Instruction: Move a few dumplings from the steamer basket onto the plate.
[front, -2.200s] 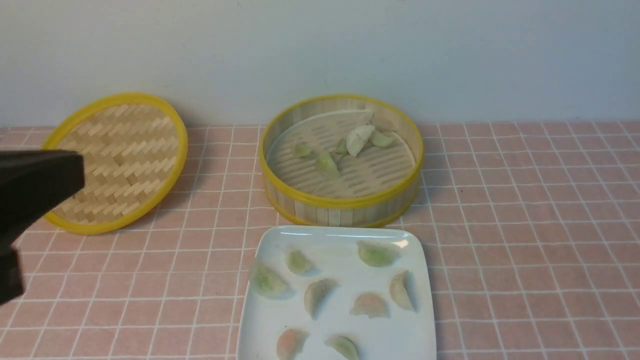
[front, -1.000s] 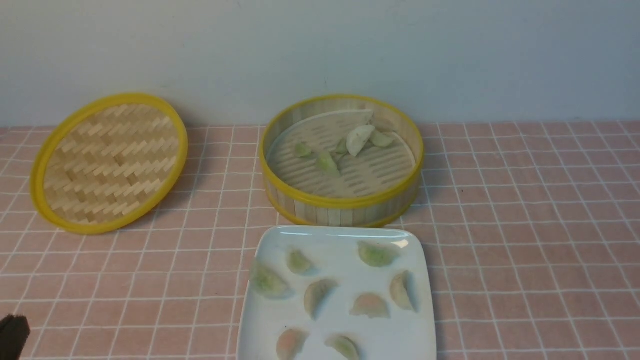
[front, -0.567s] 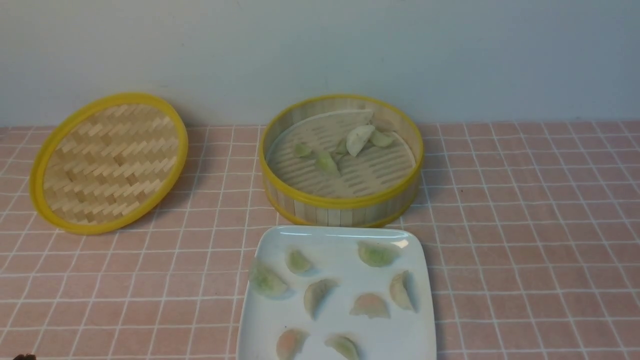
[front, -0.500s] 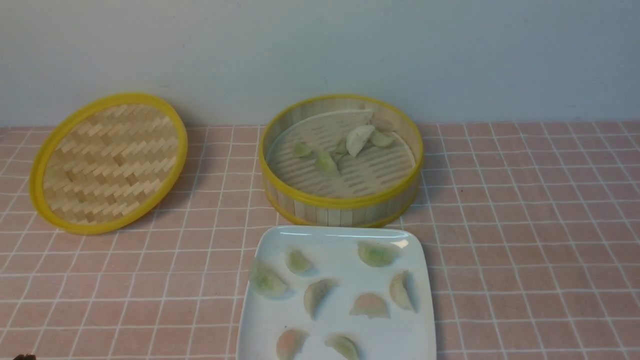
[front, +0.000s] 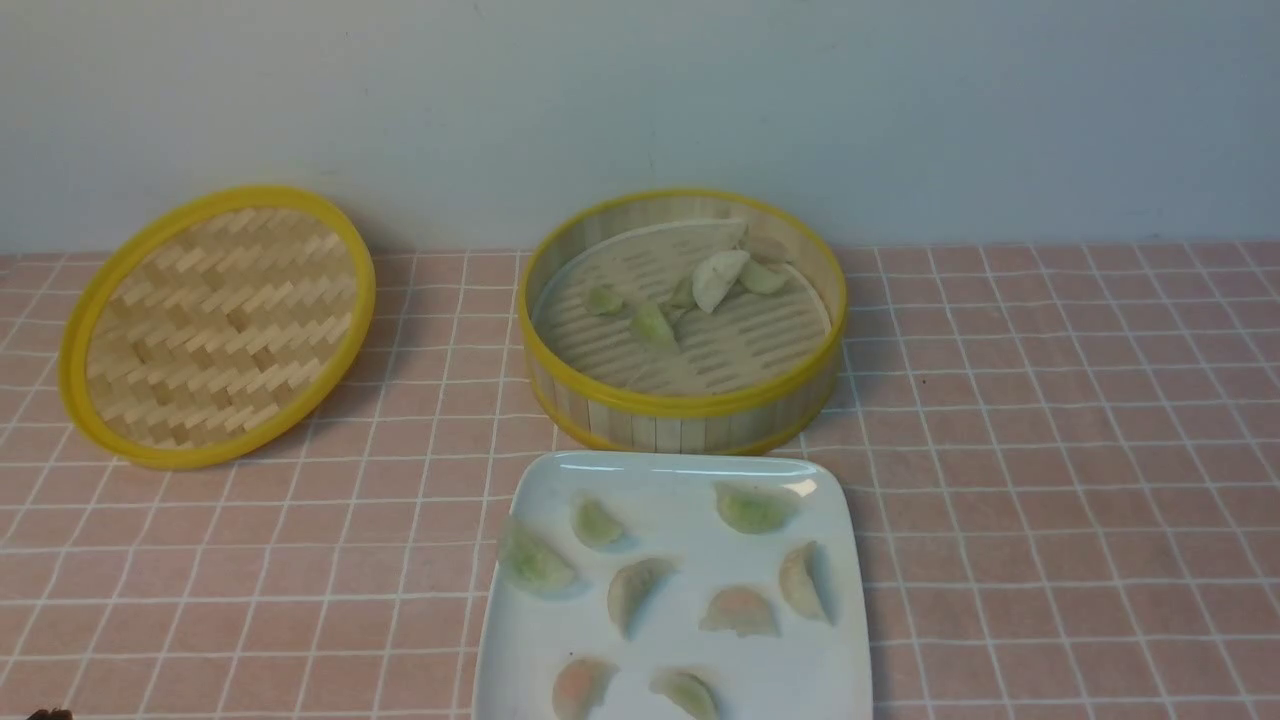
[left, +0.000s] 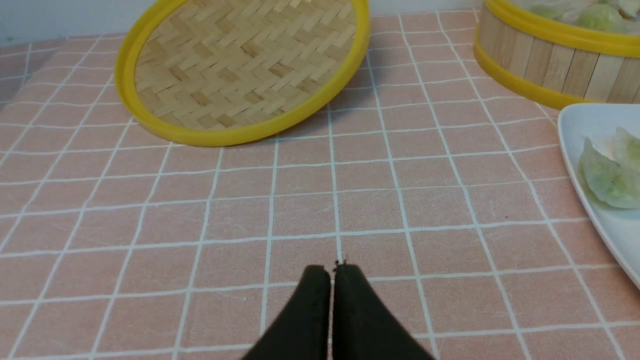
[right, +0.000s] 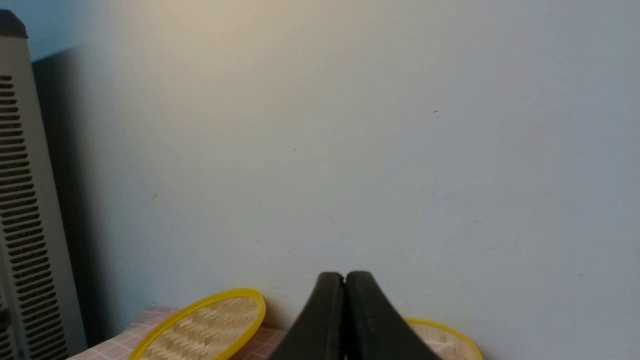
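The dumplings (front: 716, 280) left in the steamer basket (front: 682, 405) sit in a loose cluster toward its back wall, a few pale green ones and one larger whitish one, some touching or overlapping. The cluster runs roughly side to side across the slatted floor. Just in front of the basket, nearly touching its near wall, lies the plate (front: 820, 680), which already carries eight dumplings spread well apart, so the task looks largely done.

From the left gripper (left: 332, 272), the basket lies ahead and off to the right, with the plate's corner between the two on that same side. This gripper hangs low over the checked tablecloth (front: 1050, 450), its jaws pressed together and holding nothing. The woven lid (front: 215, 325) rests ahead of it, tilted up at the back, away from the path to the basket.

The right gripper (right: 344, 280) is also shut and empty, raised and pointing at the wall (front: 640, 100), with only the woven lid and the basket's rim showing beyond its fingers. The left arm appears nearer the table and better placed; any further pick would mean reaching forward and rightward over the basket's wall, then opening above the cluster.
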